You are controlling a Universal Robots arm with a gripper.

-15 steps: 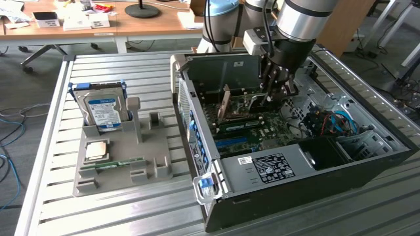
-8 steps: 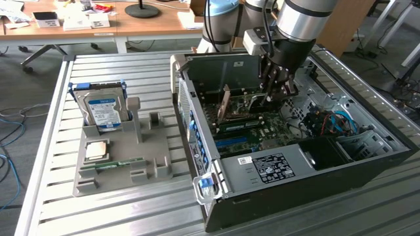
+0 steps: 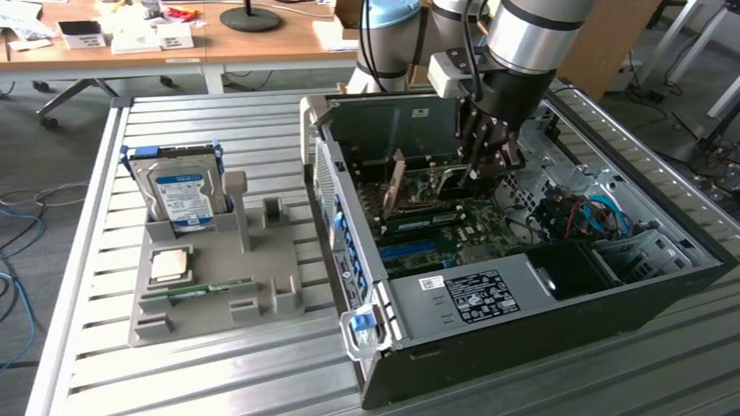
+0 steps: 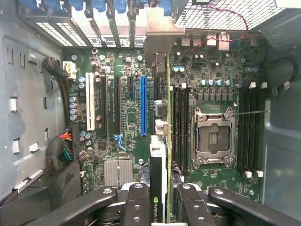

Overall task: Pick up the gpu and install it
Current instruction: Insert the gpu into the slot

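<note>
The gpu (image 4: pixel 159 155) shows edge-on in the wrist view as a thin green board with a dark face, its silver end bracket (image 4: pixel 162 42) at the far end. My gripper (image 4: pixel 160 205) is shut on it, one black finger (image 4: pixel 136 207) on each side. The card hangs upright over the motherboard (image 4: pixel 122 155), just beside the long blue slot (image 4: pixel 144 106) and not seated in it. In the exterior view my gripper (image 3: pixel 480 165) reaches down into the open computer case (image 3: pixel 509 347), with the gpu (image 3: pixel 407 186) standing on edge above the board.
An empty processor socket (image 4: pixel 211 136) and memory slots (image 4: pixel 181 127) lie beside the card. Cables (image 3: pixel 584 217) fill the case at the exterior view's right. On the exterior view's left a grey holder (image 3: pixel 272 290) carries a hard drive (image 3: pixel 185 195), a processor chip (image 3: pixel 170 263) and a RAM stick (image 3: pixel 208 289).
</note>
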